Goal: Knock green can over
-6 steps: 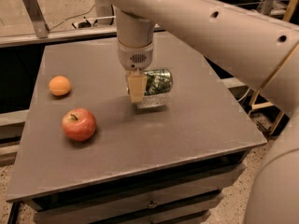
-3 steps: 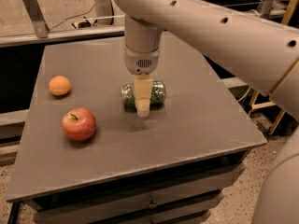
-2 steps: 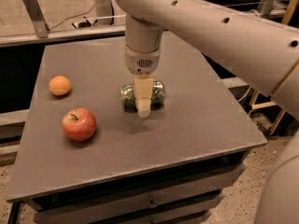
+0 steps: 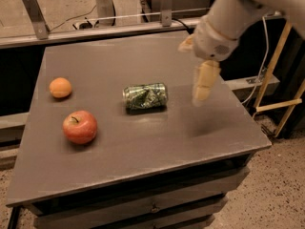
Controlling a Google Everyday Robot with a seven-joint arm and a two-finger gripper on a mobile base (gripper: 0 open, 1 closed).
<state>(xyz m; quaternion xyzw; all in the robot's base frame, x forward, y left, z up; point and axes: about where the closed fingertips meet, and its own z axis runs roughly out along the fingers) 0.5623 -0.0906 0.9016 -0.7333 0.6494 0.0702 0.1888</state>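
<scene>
Your pincer [image 4: 201,97] hangs over the right part of the desk [image 4: 143,151], pointing down and slightly toward the left, clear of the surface. It is wide open. It holds nothing and touches nothing. A soft shadow lies on the desk top below it. The pale arm [image 4: 224,23] that carries it comes in from the upper right corner.

To the left of the pincer, and apart from it, you see the green can [image 4: 145,96]. It lies on its side near the middle of the desk, with its long axis running left to right and its leafy markings facing up. A narrow dark shadow runs along the can's front side.

Further left and nearer the front sits a red apple [image 4: 80,126], stem up, well apart from the can. Behind the apple, close to the left edge, rests a small orange [image 4: 60,88]. The two fruits do not touch.

The desk top is flat and grey, with dark drawer fronts [image 4: 152,206] below its front edge. Behind it runs a metal rail [image 4: 95,30] with upright posts.
</scene>
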